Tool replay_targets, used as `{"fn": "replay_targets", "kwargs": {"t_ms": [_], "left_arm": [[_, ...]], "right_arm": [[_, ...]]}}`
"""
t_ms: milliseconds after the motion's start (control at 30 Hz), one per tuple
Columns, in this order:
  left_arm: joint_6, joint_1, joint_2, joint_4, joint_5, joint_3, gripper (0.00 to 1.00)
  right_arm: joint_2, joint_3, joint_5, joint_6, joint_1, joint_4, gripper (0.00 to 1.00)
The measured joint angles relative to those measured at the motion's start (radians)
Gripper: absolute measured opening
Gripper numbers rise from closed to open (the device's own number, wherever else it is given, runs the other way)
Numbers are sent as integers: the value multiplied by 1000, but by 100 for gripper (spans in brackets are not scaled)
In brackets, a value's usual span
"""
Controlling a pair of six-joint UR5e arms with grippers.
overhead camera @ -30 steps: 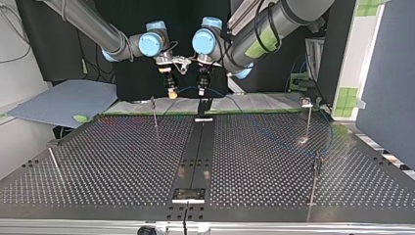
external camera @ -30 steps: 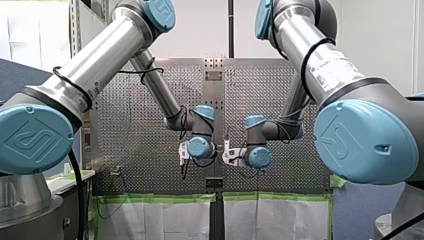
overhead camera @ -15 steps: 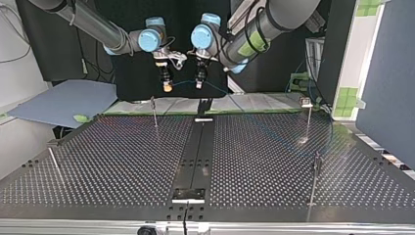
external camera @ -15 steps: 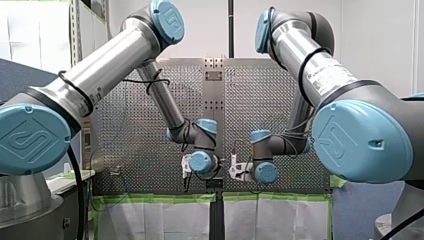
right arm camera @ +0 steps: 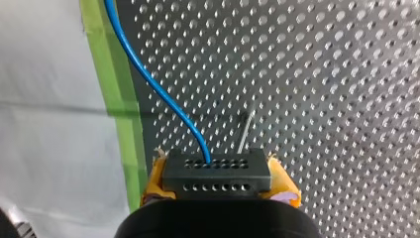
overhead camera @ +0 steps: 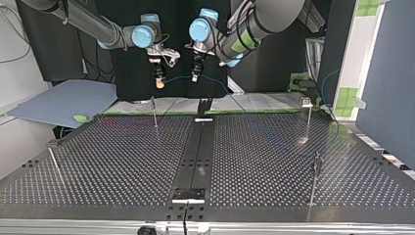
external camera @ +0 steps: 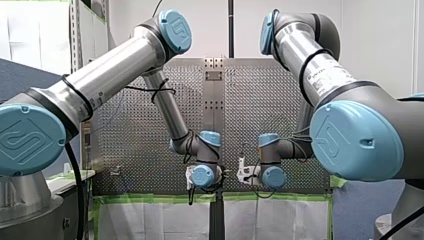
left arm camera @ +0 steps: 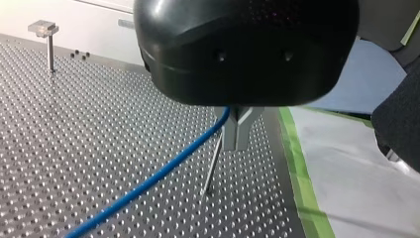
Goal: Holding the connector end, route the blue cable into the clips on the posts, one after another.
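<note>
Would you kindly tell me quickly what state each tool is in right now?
Left tool: closed on the blue cable.
Right tool: closed on the black connector at the cable's end.

The front camera is sitting behind and above both arms, looking out over the perforated table (external camera: 150,130) from well back. The top camera is facing it from the table's far side, above the tabletop. Both are taking in the two wrists and the table. The left wrist camera is looking along my left gripper (left arm camera: 236,141), close and slanting across the holes. The right wrist camera is peering steeply down past my right gripper (right arm camera: 218,178). Both wrist cameras are catching the blue cable (left arm camera: 163,171) and the green tape (left arm camera: 302,183).
</note>
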Motion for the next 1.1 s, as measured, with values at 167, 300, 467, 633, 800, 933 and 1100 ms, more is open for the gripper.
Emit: {"fn": "replay_targets", "kwargs": {"t_ms": [167,300,467,633,800,933,1100], "left_arm": [[-4,-15,-1,2,-2,0,2],[-9,-21,-2,2,-3,1,2],[-14,-24,-2,1,-6,5,2],[-25,-34,-18,-16,-10,36,2],[-24,-71,-56,-56,-38,79,2],[-23,-97,-95,-95,-59,118,2],[-23,-108,-139,-141,-81,165,2]], "right_arm": [[0,35,3,-3,-24,-31,0],[0,42,0,-14,-47,-40,0],[0,48,-31,-30,-87,-46,0],[1,49,-67,-34,-125,-50,0],[1,49,-95,-37,-160,-52,0],[1,49,-101,-51,-178,-51,0],[2,49,-104,-66,-194,-57,0]]}}
